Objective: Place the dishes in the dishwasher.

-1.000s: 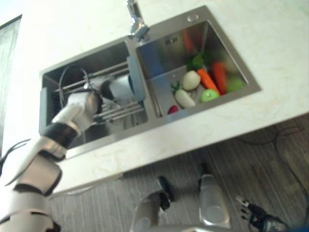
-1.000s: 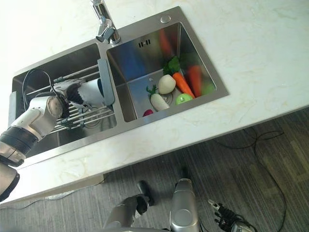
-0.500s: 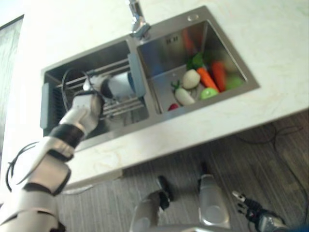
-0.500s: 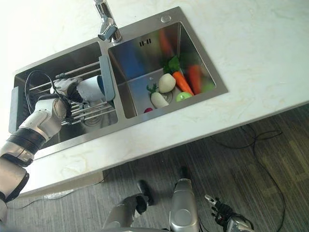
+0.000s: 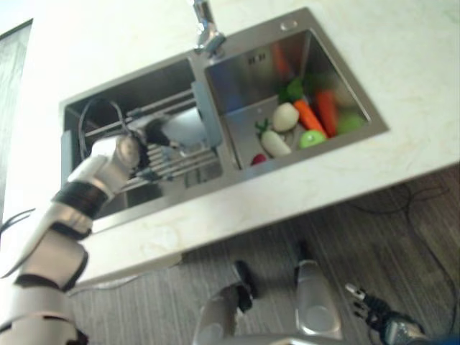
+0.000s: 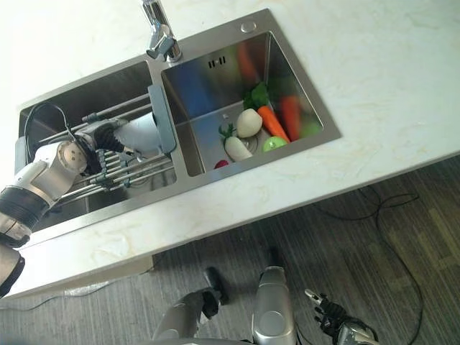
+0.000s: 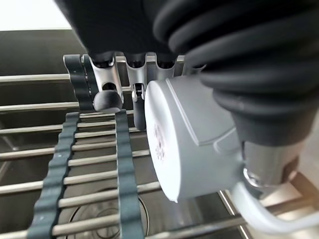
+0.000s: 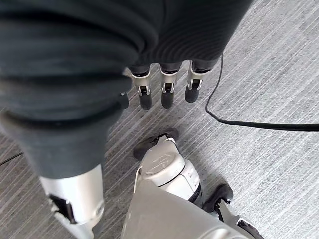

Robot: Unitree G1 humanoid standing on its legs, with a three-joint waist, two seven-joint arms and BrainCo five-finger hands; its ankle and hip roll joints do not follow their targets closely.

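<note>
A white cup [image 6: 144, 135] lies on its side in my left hand [image 6: 100, 140], whose fingers [image 7: 107, 84] curl round it. It hangs just over the roll-up bar rack [image 6: 136, 172] that spans the left basin of the steel double sink [image 6: 108, 208]. In the left wrist view the cup [image 7: 184, 144] has its flat round end turned toward the rack's bars [image 7: 89, 162]. My right hand [image 6: 334, 327] hangs low over the floor at the lower right, its fingers [image 8: 167, 92] relaxed and holding nothing.
The right basin [image 6: 208, 93] holds vegetables: a carrot [image 6: 272, 123], a white radish [image 6: 235, 149] and green pieces. A faucet [image 6: 159, 32] stands behind the divider. Pale countertop [image 6: 374, 72] surrounds the sink. The rack's grey end strip [image 6: 164, 118] stands beside the cup.
My left hand has shifted a little to the left and turned at the wrist, but the cup lies over the rack much as before. The right hand has stayed low.
</note>
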